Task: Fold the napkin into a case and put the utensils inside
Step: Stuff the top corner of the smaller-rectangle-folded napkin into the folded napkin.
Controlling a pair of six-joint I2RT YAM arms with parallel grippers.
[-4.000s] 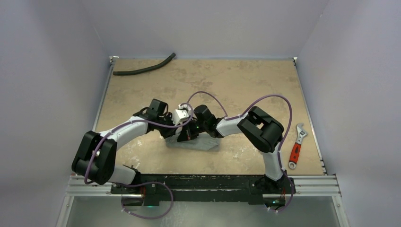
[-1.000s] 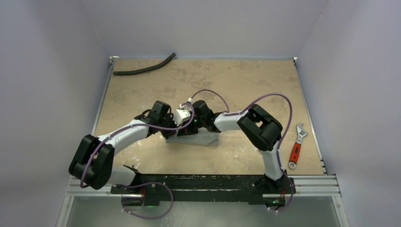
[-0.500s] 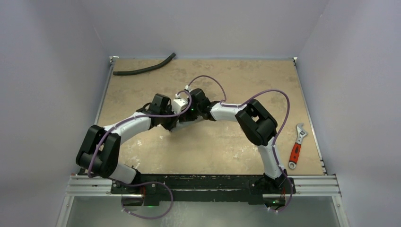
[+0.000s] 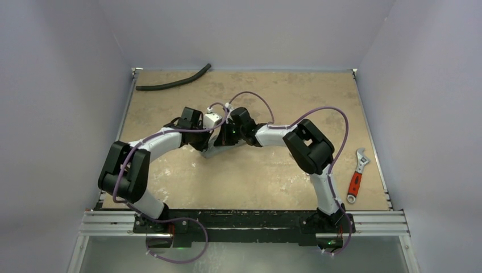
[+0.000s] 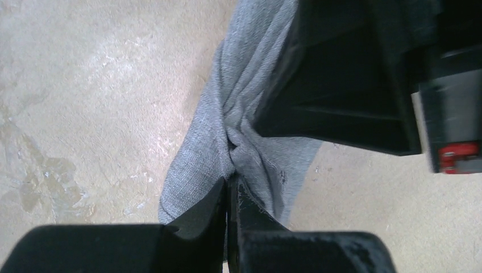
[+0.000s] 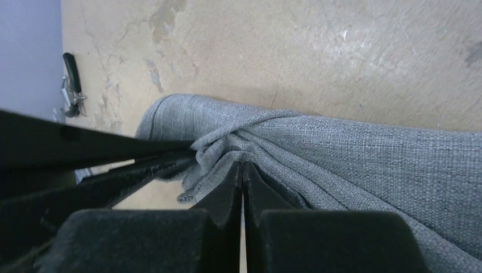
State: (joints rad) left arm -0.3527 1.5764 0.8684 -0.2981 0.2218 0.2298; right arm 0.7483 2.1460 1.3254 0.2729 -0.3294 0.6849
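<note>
My mottled tan surface [image 4: 244, 182] carries a black hose [image 4: 175, 83] far left and a red-handled wrench [image 4: 356, 175] at the right edge.

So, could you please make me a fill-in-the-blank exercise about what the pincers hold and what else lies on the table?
1. The left pincer and the right pincer are both shut on the grey ____.
2. The wrench has a ____ handle.
3. The hose lies at the far ____ corner of the table.
Missing words: napkin; red; left.
</note>
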